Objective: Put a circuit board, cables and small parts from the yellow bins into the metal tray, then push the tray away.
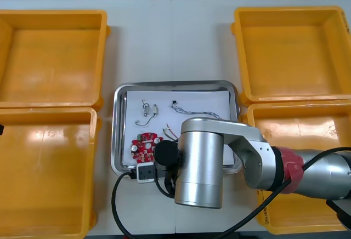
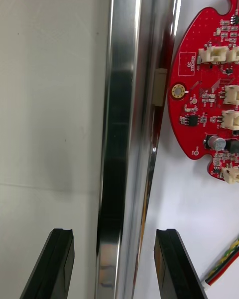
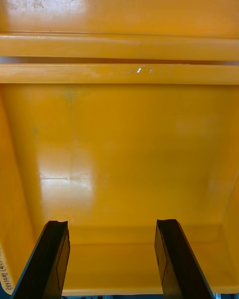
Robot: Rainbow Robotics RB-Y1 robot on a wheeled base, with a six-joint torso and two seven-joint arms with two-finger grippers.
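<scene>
Cover: right arm (image 1: pixel 219 157) lies across the near right part of the metal tray (image 1: pixel 119 140) in the front view, hiding part of the near edge and some of the white lining (image 1: pixel 208 97).
Cut off: circuit board (image 2: pixel 199 94) runs past the edge of the right wrist view; red and yellow cable (image 2: pixel 223 270) shows there as a short end close to one finger.
Hard to make out: thin cable (image 1: pixel 197 110) in the tray's far right part, colour cannot be told; small metal parts (image 1: pixel 148 110) to its left, too small to tell more.
Right side: right hand (image 2: pixel 113 264) has its fingers apart, astride the tray's rim beside the board, one over the bare surface (image 2: pixel 45 104), the other over the lining, gripping nothing.
Left side: left hand (image 3: pixel 112 259) has its fingers apart above the floor of a yellow bin (image 3: pixel 119 154), holding nothing; two bin rims lie side by side beyond the fingers.
Tray contents: board in the near left part, red and yellow cable just right of it, parts and thin cable farther back.
Bins: yellow bins (image 1: pixel 52 58) stand two at each side of the tray, plain floors showing.
</scene>
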